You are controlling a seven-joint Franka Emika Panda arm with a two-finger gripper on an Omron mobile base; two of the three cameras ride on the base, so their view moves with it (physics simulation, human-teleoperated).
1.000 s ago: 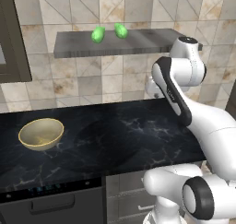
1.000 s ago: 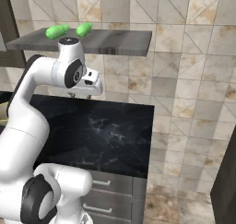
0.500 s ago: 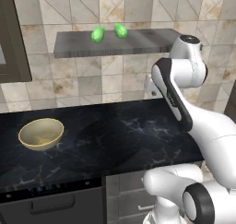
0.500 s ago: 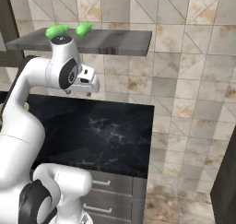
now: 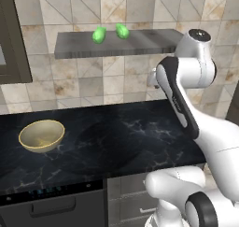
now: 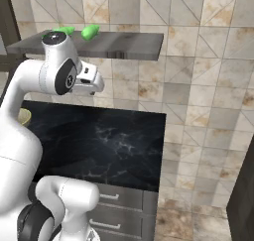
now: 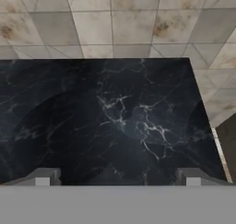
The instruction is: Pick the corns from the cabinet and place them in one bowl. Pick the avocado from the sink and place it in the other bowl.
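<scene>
Risk first: both corns (image 5: 98, 35) (image 5: 122, 31) sit loose on top of the cabinet (image 5: 116, 43), close to each other near its middle. They are small rounded lumps, so a reach from below or from the side could nudge one into the other, roll it along the slab or knock it off the front edge onto the desk (image 5: 107, 142). The cabinet edge is also a collision hazard: the hand sits just under the slab's level, so it probably has to rise and clear the front lip before coming in over the corns. A bulky elbow close to the slab's right end adds to that risk.

Gripper (image 7: 117, 177): spread wide, fingertips (image 7: 42, 177) far apart in the hand view, nothing between them, looking down at bare desk and tiled wall. In the right base view the hand (image 6: 88, 79) hangs below the cabinet's front edge.

Relative to the cabinet: corns are on its top surface; the gripper is underneath and in front of it, well apart from both corns and not aimed at them. The yellow-tan bowl (image 5: 41, 135) stands on the desk below the cabinet's left end, empty as far as visible.
</scene>
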